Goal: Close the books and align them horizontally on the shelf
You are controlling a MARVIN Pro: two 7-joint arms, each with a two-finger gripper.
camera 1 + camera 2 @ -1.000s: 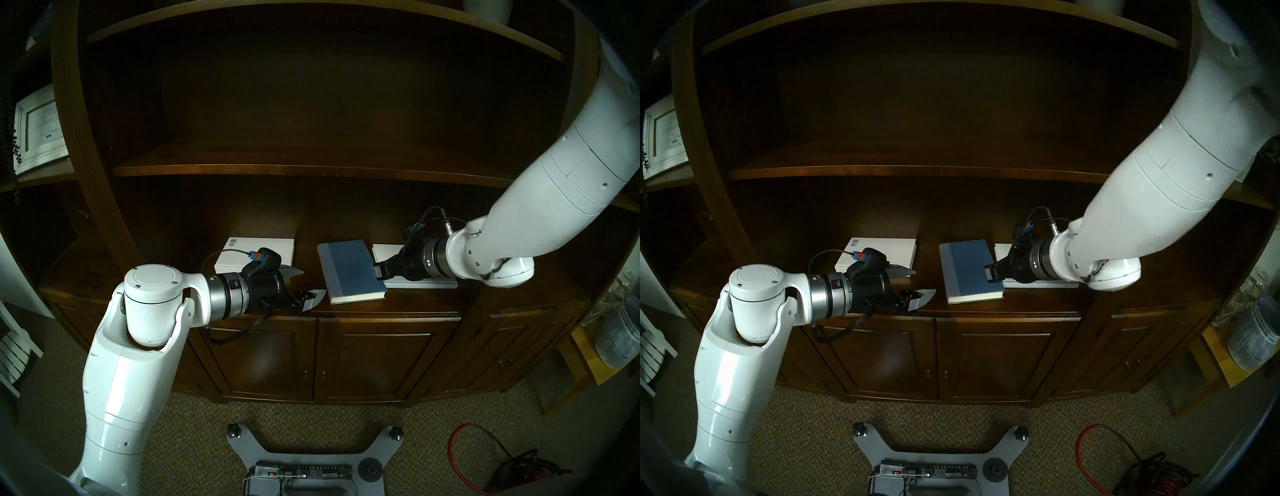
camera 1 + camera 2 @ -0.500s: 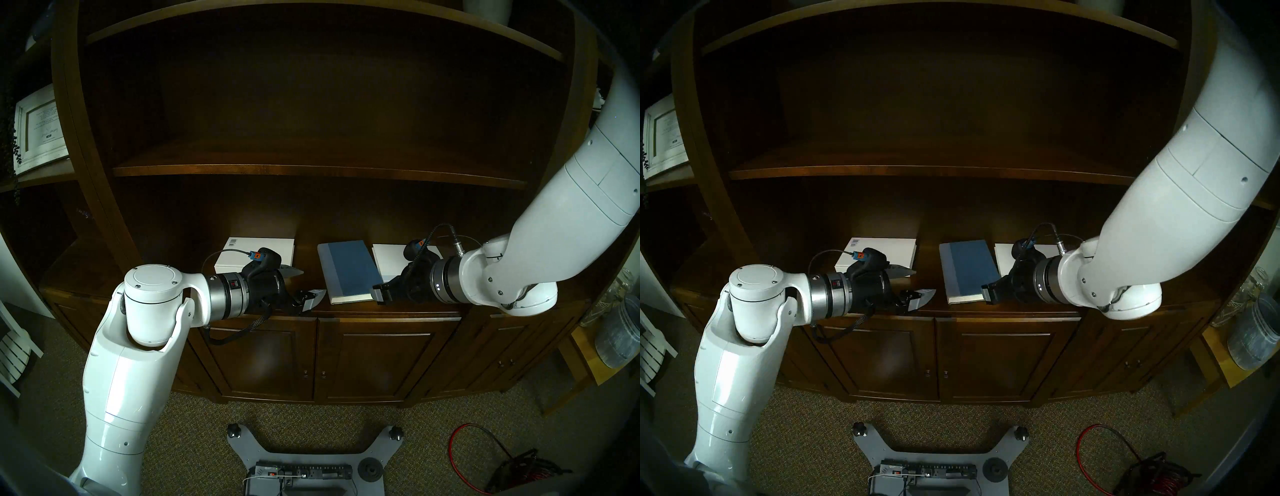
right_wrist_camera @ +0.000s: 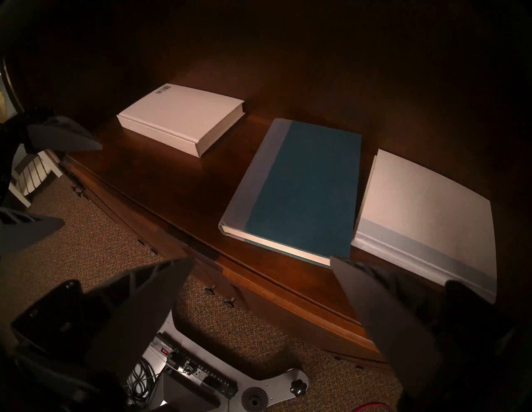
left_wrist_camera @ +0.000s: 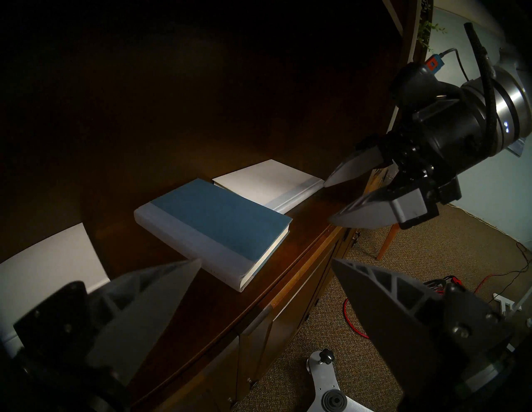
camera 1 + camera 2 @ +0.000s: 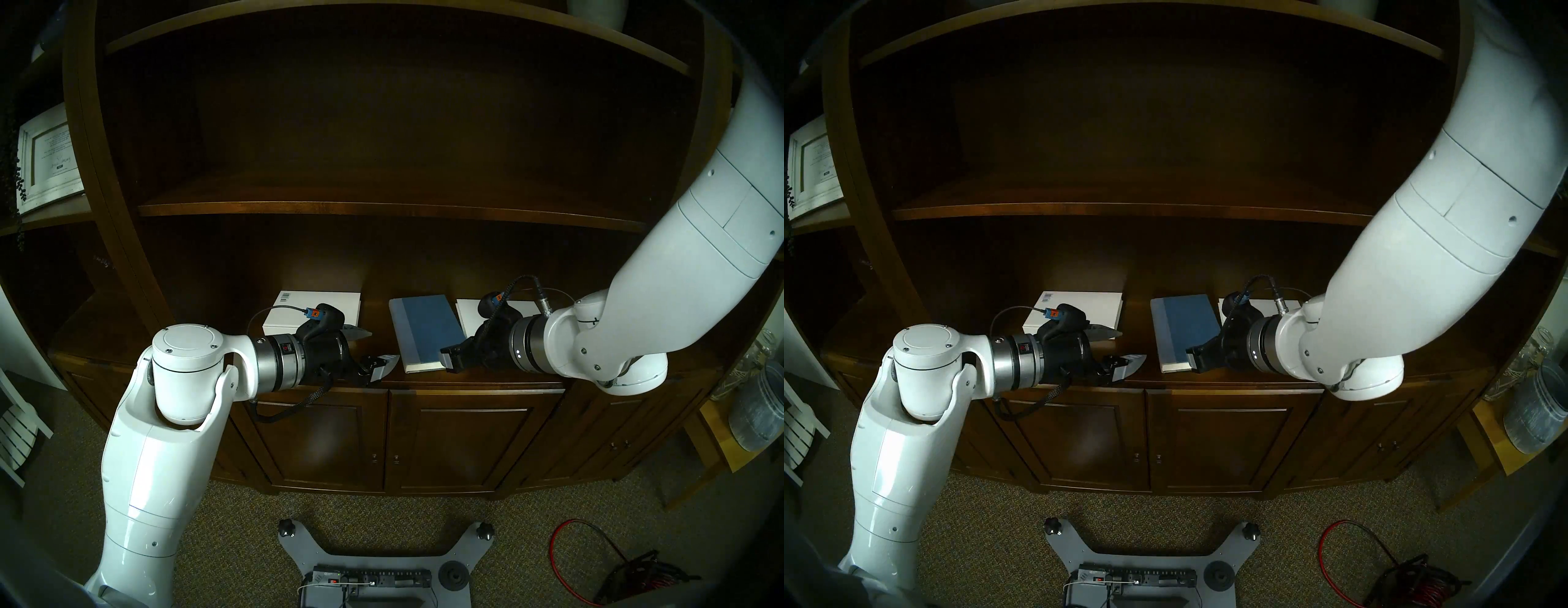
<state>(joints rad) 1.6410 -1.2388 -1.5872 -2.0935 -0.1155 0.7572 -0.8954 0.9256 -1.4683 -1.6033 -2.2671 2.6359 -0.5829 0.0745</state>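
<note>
The right hand [image 5: 450,361], released, is hiding part of the striped white book [image 5: 469,316]; the left hand [image 5: 373,350] is gaping too; the barcode [image 3: 163,89] is unreadable.

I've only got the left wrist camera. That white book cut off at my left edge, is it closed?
Observer: Yes. The right wrist view shows the barcode book whole, shut and flat on the ledge.
Operator: Does the blue one line up with it?
Observer: No. From the head, the blue book sits turned against it, reaching nearer the ledge's front.
Operator: Where's my gripper?
Observer: The left gripper hangs open before the barcode book's right end.
</note>
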